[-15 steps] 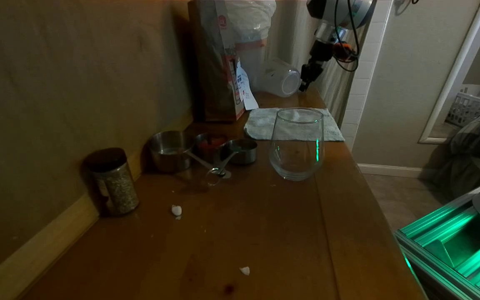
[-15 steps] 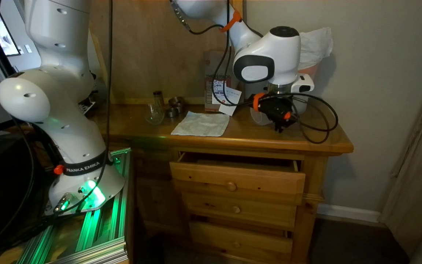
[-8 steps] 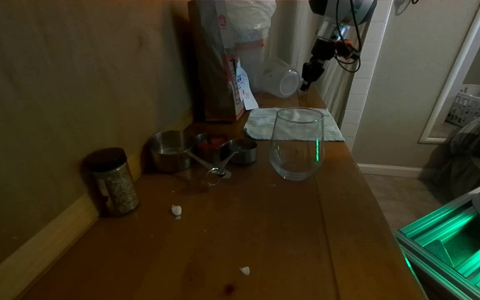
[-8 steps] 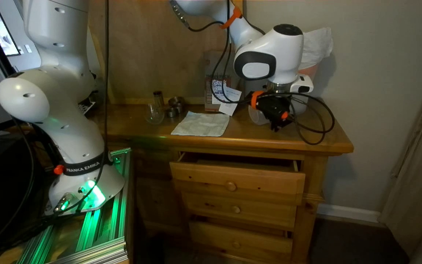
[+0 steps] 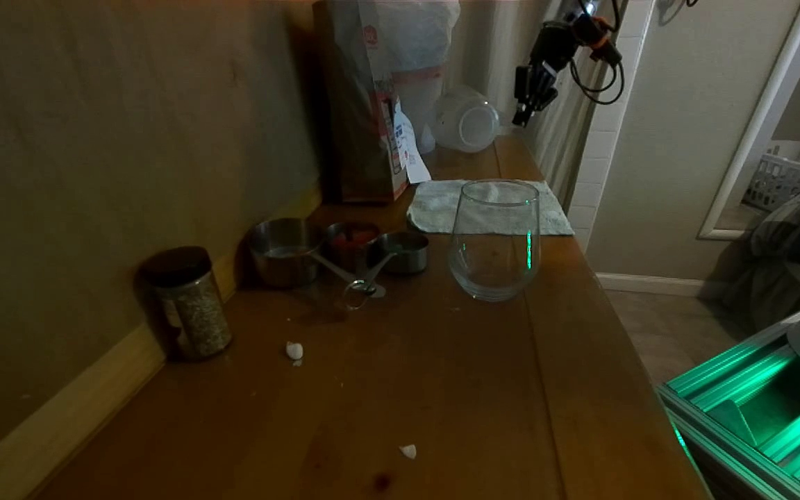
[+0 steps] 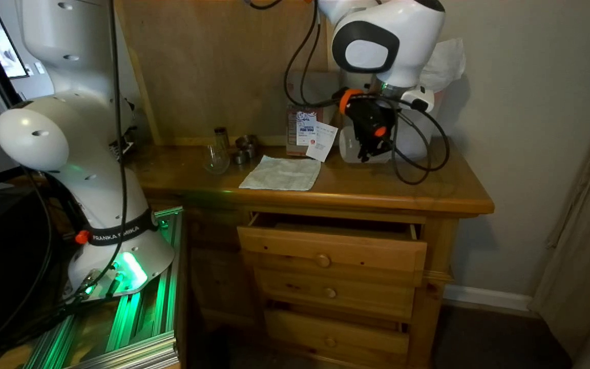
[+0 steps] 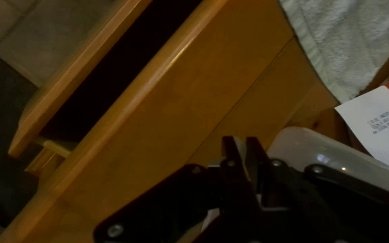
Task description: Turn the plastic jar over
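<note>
The frosty plastic jar (image 5: 468,123) lies on its side at the far end of the desk, its round end facing the camera in an exterior view. Part of it shows behind my gripper (image 6: 364,158) in another exterior view. In the wrist view my gripper (image 7: 239,138) has its fingers close together, with a thin whitish translucent strip between them that looks like the wall of the jar. The jar's body (image 7: 319,157) spreads out to the right, partly hidden behind the right finger. Whether the jar touches the desk I cannot tell.
Close to the jar stand a paper bag (image 5: 351,111) and hanging receipts (image 6: 321,141). A towel (image 6: 282,174), a clear glass vessel (image 5: 494,260), metal measuring cups (image 5: 285,257) and a dark-lidded spice jar (image 5: 195,316) share the desk. The top drawer (image 6: 331,246) is pulled out.
My gripper has risen, and the jar has shifted upward in both exterior views along with it. The fingers look unchanged.
</note>
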You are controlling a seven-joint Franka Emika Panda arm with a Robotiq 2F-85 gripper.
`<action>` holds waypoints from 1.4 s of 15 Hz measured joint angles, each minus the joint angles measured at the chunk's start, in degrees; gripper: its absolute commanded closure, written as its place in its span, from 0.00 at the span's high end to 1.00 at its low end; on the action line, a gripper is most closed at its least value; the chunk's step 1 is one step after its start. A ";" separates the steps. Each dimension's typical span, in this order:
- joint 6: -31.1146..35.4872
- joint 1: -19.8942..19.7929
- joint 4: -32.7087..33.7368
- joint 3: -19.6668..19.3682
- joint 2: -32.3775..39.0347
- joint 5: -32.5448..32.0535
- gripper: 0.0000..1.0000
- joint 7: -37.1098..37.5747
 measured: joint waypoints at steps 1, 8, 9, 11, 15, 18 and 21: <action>-2.49 -0.01 0.74 -0.65 -0.23 0.02 0.05 1.61; -18.80 -0.47 5.49 -3.29 0.27 3.29 0.03 9.10; -19.83 -0.53 6.02 -3.60 0.49 3.75 0.02 9.81; -20.08 -0.53 6.57 -4.11 1.04 3.82 0.29 10.83; -18.46 -0.45 6.90 -4.39 1.83 3.79 0.55 11.19; -16.45 -0.42 6.90 -4.40 2.67 3.79 0.76 11.16; -14.97 -0.42 6.90 -4.38 3.17 3.79 0.96 10.94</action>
